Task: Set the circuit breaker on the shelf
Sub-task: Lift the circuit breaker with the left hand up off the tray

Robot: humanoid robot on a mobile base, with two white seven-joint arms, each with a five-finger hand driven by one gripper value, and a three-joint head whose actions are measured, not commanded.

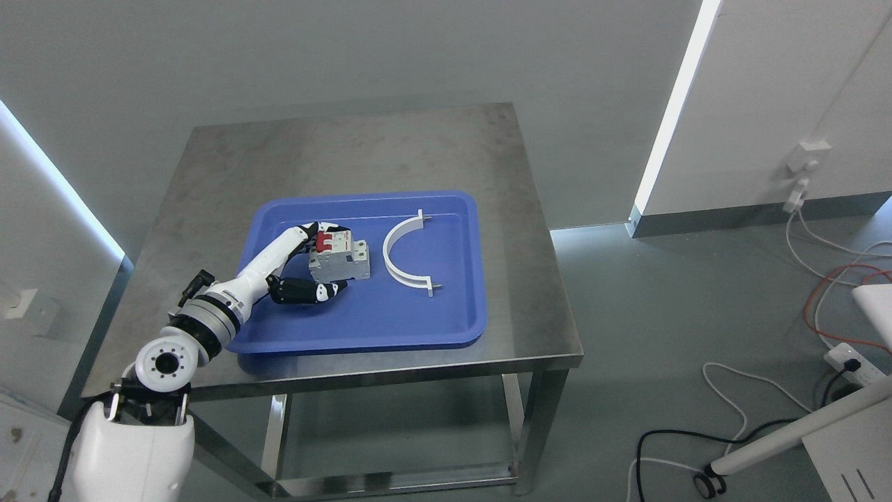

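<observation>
Reaching in from lower left, left hand (311, 268) with fingers curled around circuit breaker (340, 256) on blue tray (446, 328); probably rigid, compact, smooth-sided plastic, best gripped across flat sides, clear of red switches.

A tray (446, 328) sat on the table (348, 146), toward its front edge. In the tray, the circuit breaker (340, 256) lay left of centre, with 1 curved bracket (403, 259) just right of it. The left hand (306, 261) flanked the breaker from the tray's left edge.
</observation>
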